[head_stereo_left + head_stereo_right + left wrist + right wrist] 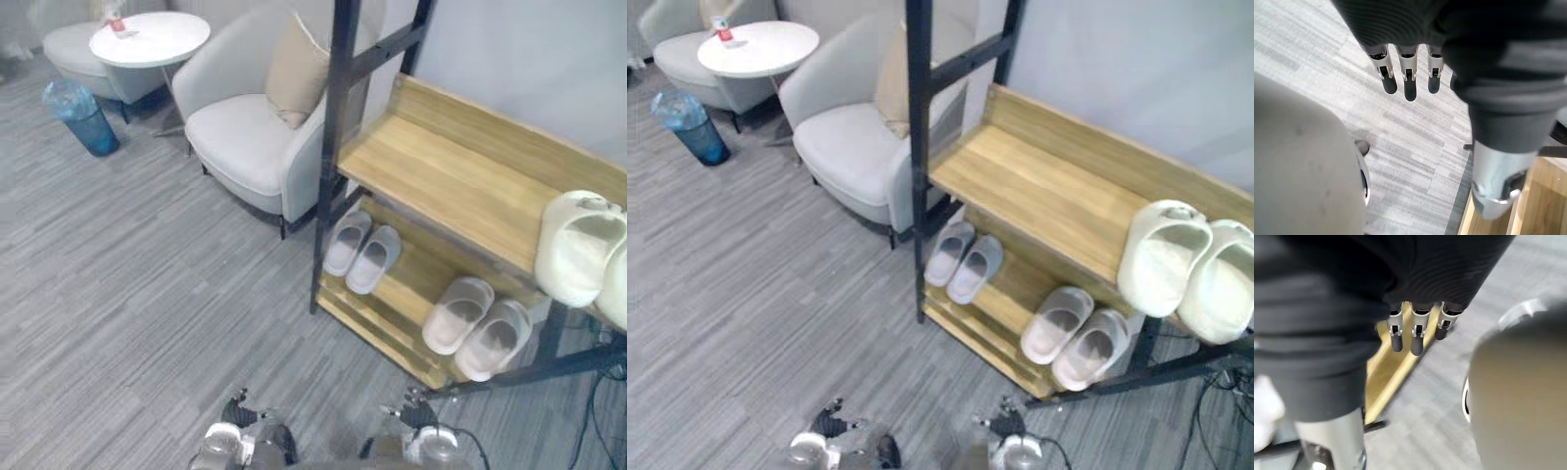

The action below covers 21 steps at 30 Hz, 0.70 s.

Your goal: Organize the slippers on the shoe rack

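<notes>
A wooden shoe rack (460,176) with a black frame stands at the right. On its lower shelf lie a grey pair of slippers (362,253) and a pale pink pair (476,328), each side by side. A white pair (1185,266) rests at the right end of the upper shelf. My left hand (1408,81) hangs low over the grey carpet with straight fingers and holds nothing. My right hand (1417,335) hangs the same way near the rack's front lower edge, also with nothing in it. Both hands sit at the bottom of the eye views, left hand (238,431) and right hand (423,431).
A light armchair (257,127) with a beige cushion (296,73) stands just left of the rack. Further back are a round white side table (149,39), a second chair (83,59) and a blue bin (83,116). Grey carpet (147,284) spreads in front.
</notes>
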### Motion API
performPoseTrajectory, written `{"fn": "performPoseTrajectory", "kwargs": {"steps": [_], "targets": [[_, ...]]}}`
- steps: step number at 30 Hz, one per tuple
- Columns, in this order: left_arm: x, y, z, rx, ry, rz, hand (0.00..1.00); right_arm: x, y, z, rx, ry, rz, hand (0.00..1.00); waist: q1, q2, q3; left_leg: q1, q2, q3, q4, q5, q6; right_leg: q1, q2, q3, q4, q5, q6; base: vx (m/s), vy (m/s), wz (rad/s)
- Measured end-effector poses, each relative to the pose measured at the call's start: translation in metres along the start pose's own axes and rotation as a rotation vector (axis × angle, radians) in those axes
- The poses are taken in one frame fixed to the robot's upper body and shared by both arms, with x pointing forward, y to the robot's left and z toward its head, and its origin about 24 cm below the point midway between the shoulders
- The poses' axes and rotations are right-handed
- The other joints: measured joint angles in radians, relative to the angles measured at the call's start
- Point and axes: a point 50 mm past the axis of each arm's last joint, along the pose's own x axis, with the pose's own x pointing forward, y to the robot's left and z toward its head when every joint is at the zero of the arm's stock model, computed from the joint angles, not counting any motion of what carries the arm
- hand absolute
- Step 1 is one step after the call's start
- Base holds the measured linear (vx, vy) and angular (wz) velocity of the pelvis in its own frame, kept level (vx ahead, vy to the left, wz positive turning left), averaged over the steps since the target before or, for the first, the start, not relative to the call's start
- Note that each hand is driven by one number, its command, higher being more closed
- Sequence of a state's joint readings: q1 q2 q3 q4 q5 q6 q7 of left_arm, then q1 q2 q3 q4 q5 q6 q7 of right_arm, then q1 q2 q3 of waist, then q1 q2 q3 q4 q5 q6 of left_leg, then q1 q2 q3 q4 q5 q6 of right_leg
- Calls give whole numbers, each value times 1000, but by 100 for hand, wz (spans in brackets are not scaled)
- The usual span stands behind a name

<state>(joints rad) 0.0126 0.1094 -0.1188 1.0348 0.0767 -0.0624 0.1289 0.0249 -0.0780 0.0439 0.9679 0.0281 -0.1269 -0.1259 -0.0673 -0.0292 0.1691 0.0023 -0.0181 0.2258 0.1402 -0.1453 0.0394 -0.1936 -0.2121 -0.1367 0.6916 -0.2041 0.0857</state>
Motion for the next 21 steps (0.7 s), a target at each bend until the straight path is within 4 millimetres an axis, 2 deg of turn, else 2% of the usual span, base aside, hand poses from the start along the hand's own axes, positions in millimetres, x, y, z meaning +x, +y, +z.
{"fn": "performPoseTrajectory", "kwargs": {"steps": [2, 4, 5, 6, 7, 8, 9, 11, 12, 14, 15, 16, 18, 19, 21], "targets": [[1, -2, 2, -8, -5, -4, 0, 0, 1, 0, -6, 1, 3, 0, 4, -1, 0, 1, -9, -75, -19, 12, -2, -27, 103, 134, -73, -41, 0, 131, -45, 130], [1, -1, 1, -25, 5, 1, 0, 0, 2, 0, -4, 0, 7, 0, 2, -1, -1, 1, -20, -148, -36, 22, -10, -52, 173, 269, -172, -41, 4, 194, -125, 128], [1, 0, -1, -35, 13, 8, 0, 0, 3, 0, -2, 1, 10, 0, -1, -7, -4, 5, -28, -195, -35, 26, -19, -48, 211, 368, -240, -30, 2, 262, -199, 130], [1, 1, -2, -41, 17, 12, 0, -1, 4, -4, -1, 14, 15, 0, -1, -19, -16, 3, -48, -240, -30, 21, -27, -35, 207, 408, -313, 13, -22, 238, -194, 145], [1, 1, -2, -48, 20, 14, 0, -2, 4, -6, 12, 18, 16, 0, -2, -32, -16, 12, -60, -277, -28, 15, -35, -25, 187, 383, -324, 33, -30, 271, -201, 139], [1, -6, 0, -66, 24, 1, 0, -2, 1, -8, 11, 30, 10, 0, 2, -3, -27, 16, -43, -312, -32, 12, -46, 2, 188, 336, -343, 32, -34, 282, -165, 107], [1, -11, 3, -86, 13, -6, 0, -1, 0, -8, 6, 35, 9, 0, 19, 12, -34, 16, -26, -324, -34, 3, -57, 12, 194, 311, -356, 28, -42, 273, -137, 77], [0, -15, 2, -125, 17, -4, 0, -1, 0, -6, -1, 31, 13, 0, 16, 22, -36, 14, -1, -312, -17, -10, -78, 42, 196, 241, -365, 21, -54, 183, -107, 71], [1, -17, 5, -134, 12, -10, 0, -1, 0, -8, 2, 35, 11, 0, 4, 21, -33, 3, 16, -268, 15, -26, -99, 66, 193, 197, -370, 21, -55, 142, -116, 95], [1, -22, 10, -146, 0, -21, 0, -2, 1, -8, 5, 35, 10, 0, 3, 10, -23, -17, 58, -120, 83, -58, -123, 118, 193, 142, -375, 13, -67, 86, -80, 90], [1, -24, 12, -132, -7, -31, 0, -2, 2, -10, -1, 38, 14, 0, 7, 3, -22, -26, 81, -20, 113, -67, -114, 143, 189, 108, -376, 4, -81, 63, -54, 87], [1, -25, 12, -114, -10, -37, 0, -3, 2, -11, -7, 40, 17, 0, 11, 0, -27, -41, 90, 33, 124, -60, -101, 146, 185, 89, -377, 1, -80, 62, -35, 78], [1, -22, 12, -105, -16, -33, 0, -4, 6, -12, -20, 43, 30, 0, 16, -12, -34, -63, 74, 70, 105, -35, -88, 146, 160, 52, -395, -5, -71, 44, 21, 77], [2, -20, 14, -89, -26, -33, 0, -4, 7, -13, -14, 46, 33, 0, 12, -22, -40, -79, 54, 101, 64, -6, -82, 147, 128, 2, -424, -5, -70, 21, 55, 112], [3, -20, 20, -74, -39, -37, 0, -3, 3, -13, -21, 46, 23, 0, 1, -4, -42, -92, 86, 275, 40, -4, -48, 153, 108, -71, -456, -4, -68, 15, 67, 117]]}}
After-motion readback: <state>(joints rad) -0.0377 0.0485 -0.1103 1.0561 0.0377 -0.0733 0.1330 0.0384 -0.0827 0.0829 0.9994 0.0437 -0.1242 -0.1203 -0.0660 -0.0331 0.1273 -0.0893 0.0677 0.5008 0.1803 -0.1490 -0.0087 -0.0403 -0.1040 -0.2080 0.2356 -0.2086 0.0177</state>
